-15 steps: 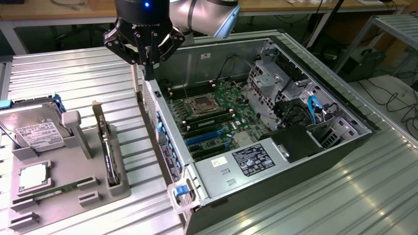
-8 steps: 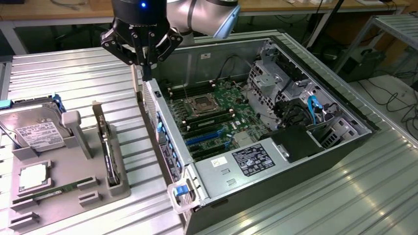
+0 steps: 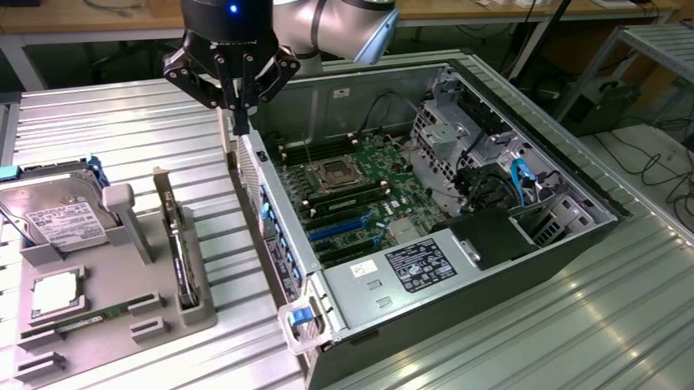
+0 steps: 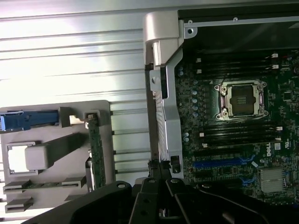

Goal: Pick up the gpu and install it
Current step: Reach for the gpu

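- Nearest, at about 7 o'clock in the exterior view, is the grey parts tray (image 3: 162,341). The narrow RAM stick (image 3: 81,321) lies flat in it.
- A little further, at about 8 o'clock, the gpu (image 3: 177,236) stands on its long edge in a slot of the same tray (dark and slim from this side). Nothing touches it, so it is not yet picked up.
- Behind it, at 9 o'clock, the hard drive (image 3: 60,219) with the white label leans in its own holder.
- In the middle lies the open computer case (image 3: 477,325) with the motherboard (image 3: 358,187) in view. The blue expansion slots (image 3: 336,231) are free; no card sits in them, so the installing is not done either.
- Furthest, at about 11 o'clock, the gripper (image 3: 239,122) hangs over the case's wall on the tray side. Its fingers are pressed together and I see nothing between them. The gpu is at about 7 o'clock from it, well apart.
- My judgement: the task is at its beginning. Both the pick and the installing are left to do.
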Robot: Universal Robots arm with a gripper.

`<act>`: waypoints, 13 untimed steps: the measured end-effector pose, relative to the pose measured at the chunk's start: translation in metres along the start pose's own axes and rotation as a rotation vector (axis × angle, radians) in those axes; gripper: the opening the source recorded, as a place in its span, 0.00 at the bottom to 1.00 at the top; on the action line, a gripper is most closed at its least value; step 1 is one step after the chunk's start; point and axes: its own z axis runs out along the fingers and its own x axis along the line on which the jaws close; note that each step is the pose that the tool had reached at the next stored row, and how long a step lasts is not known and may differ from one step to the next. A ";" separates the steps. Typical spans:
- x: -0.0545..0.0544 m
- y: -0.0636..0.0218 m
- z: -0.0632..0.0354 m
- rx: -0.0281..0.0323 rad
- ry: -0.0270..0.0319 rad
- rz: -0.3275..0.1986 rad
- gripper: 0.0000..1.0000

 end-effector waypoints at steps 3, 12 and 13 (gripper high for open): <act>0.002 -0.0002 0.0001 -0.0001 0.0000 0.000 0.11; 0.006 -0.0006 0.0003 -0.0001 0.0000 0.000 0.11; 0.008 -0.0007 0.0004 0.0000 0.0000 0.000 0.11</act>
